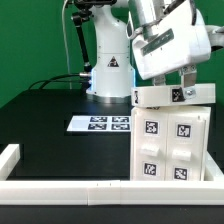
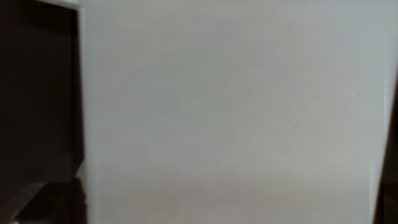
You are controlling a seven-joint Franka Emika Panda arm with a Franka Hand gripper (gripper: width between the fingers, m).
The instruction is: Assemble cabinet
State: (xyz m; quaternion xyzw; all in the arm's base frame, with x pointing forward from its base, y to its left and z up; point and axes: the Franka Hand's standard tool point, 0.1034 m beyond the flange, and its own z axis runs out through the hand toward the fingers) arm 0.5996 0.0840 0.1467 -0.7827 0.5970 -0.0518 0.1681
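Note:
The cabinet [image 1: 172,145], a tall white box with several black-and-white tags on its front, stands at the exterior view's right near the front rail. A flat white top block [image 1: 155,96] with two tags lies on it, slightly tilted. My gripper [image 1: 186,88] reaches down from above onto this block, and its open fingers [image 1: 186,76] stand at the block's far side. In the wrist view a plain white surface [image 2: 231,110] fills nearly the whole picture, with dark table beside it. The fingers do not show there.
The marker board [image 1: 100,123] lies flat on the black table in front of the robot base [image 1: 108,70]. A white border rail [image 1: 60,187] runs along the front edge, and another rail [image 1: 8,158] stands at the exterior view's left.

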